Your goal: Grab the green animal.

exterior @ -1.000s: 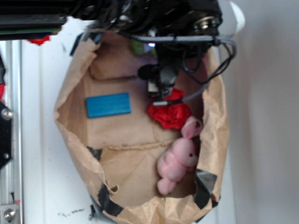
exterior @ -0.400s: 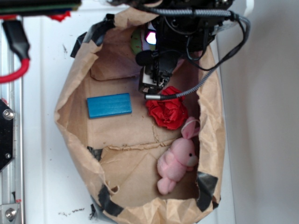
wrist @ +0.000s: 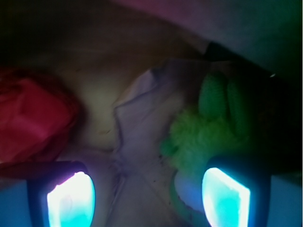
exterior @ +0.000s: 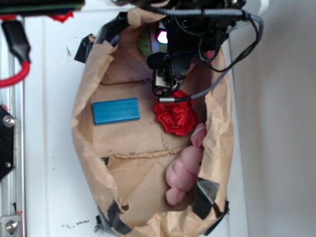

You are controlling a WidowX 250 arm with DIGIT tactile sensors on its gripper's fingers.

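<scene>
The green animal (exterior: 145,44) lies at the far end of the brown paper bag (exterior: 85,129), mostly hidden under the arm in the exterior view. The wrist view shows the green animal (wrist: 208,130) as lime-green fuzz with two stubby limbs, lying against crumpled bag paper right of centre. My gripper (exterior: 167,85) hangs inside the bag just beside the toy. The gripper (wrist: 147,198) is open: its right pad (wrist: 225,196) sits over the toy's lower edge, its left pad (wrist: 71,198) over bare paper. Nothing is held between them.
A crumpled red paper ball (exterior: 177,117) lies just below the gripper, and shows as a red paper ball (wrist: 33,118) at the wrist view's left. A blue block (exterior: 116,110) rests on the bag floor. A pink bunny (exterior: 181,172) is half covered by the bag's right wall.
The gripper has shifted slightly toward the bag's far end. The bag has deformed: its left rim moved inward and its right wall folded over part of the pink bunny.
</scene>
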